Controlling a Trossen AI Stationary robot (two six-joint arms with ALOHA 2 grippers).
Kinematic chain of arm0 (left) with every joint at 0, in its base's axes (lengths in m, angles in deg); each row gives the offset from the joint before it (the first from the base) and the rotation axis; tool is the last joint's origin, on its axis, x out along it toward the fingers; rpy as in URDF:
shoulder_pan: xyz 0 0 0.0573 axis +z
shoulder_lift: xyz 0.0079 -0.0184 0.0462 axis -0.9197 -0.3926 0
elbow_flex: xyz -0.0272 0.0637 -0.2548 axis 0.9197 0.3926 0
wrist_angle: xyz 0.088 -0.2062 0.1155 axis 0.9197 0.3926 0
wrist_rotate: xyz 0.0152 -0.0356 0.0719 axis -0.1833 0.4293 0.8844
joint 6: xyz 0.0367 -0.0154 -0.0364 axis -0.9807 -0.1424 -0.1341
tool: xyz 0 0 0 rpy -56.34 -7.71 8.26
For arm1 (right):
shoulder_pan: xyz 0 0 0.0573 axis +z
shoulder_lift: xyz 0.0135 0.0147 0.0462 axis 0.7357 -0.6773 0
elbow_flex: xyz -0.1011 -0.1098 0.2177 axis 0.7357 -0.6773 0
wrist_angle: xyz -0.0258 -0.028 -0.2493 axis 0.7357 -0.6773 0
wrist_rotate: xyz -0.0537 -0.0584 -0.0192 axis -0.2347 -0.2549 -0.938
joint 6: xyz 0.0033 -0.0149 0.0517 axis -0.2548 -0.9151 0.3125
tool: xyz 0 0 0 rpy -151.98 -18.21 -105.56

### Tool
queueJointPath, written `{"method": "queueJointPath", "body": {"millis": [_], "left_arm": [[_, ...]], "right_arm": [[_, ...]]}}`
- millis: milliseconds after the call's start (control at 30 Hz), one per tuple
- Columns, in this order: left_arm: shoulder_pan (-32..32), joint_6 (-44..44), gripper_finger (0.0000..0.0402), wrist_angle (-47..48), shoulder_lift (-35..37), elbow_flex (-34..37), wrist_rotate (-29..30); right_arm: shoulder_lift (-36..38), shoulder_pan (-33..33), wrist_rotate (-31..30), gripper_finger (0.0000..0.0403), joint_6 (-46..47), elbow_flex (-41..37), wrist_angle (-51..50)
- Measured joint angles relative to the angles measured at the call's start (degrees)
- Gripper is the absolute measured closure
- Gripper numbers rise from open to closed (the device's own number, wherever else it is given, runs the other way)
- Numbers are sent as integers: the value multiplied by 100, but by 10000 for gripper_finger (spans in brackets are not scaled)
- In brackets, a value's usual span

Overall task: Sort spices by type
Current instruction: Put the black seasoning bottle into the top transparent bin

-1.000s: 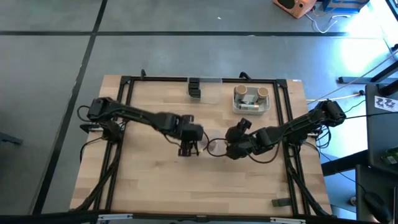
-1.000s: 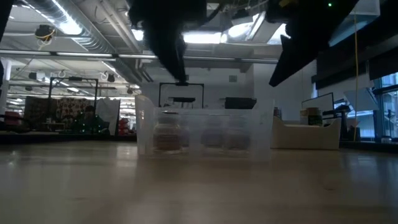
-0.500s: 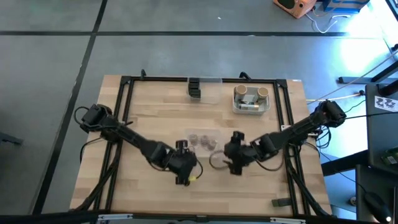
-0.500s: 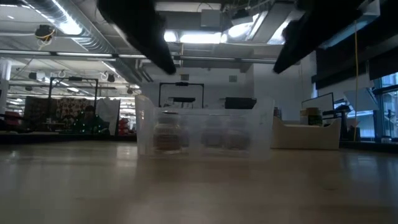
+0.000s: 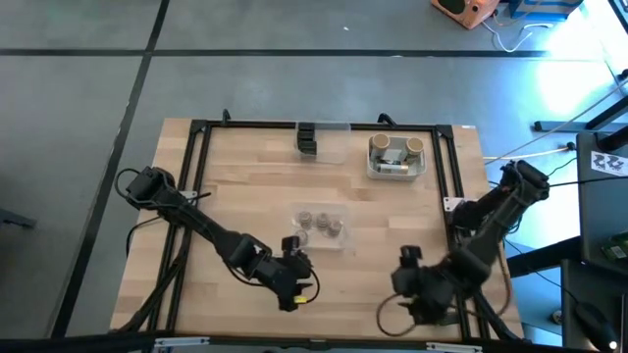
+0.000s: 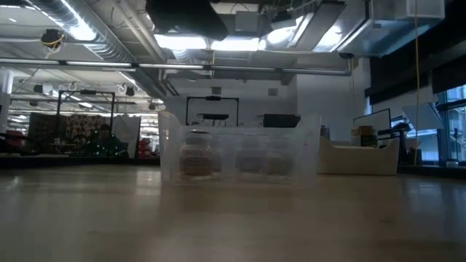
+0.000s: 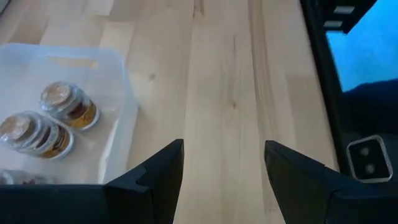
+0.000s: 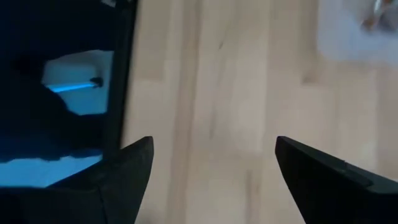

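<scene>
Four small round spice jars (image 5: 321, 224) stand in a clear plastic bin (image 5: 339, 241) at mid-table; the left wrist view shows the jars (image 7: 59, 115) inside the bin's wall (image 7: 121, 93). Tan-topped jars (image 5: 402, 149) sit in a white tray (image 5: 375, 169) at the far right, and dark boxy ones (image 5: 307, 140) stand at the far edge. My left gripper (image 5: 294, 260) (image 7: 224, 146) is open, on the near side of the bin. My right gripper (image 5: 407, 270) (image 8: 214, 143) is open over bare wood at the near right.
A black frame (image 5: 201, 157) runs around the tabletop. A second clear bin (image 5: 334, 132) sits beside the dark boxes at the far edge. The low view shows the clear bin (image 6: 240, 153) with the white tray (image 6: 357, 156) behind it. Bare wood lies at the table's left.
Both grippers have drawn back from the clear bin at mid-table, which now shows uncovered with its jars. My left gripper has gone toward the near edge and turned. My right gripper has risen and swung toward the near right corner. Neither has changed its opening.
</scene>
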Motion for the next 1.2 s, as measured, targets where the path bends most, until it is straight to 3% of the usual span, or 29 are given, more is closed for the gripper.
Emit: {"method": "queueJointPath", "body": {"millis": [433,633,833,1200], "left_arm": [[17,-430,196,-634,-82,-2,78],[20,-605,196,-889,-295,-2,107],[26,-588,196,-894,-374,0,107],[55,-590,196,-892,-374,0,105]], "right_arm": [[-44,1427,580,68,2778,-227,-492],[-264,2037,612,68,3495,-375,-519],[-679,2365,849,68,3702,-388,-471],[-1377,2356,1204,68,3632,-390,-458]]}}
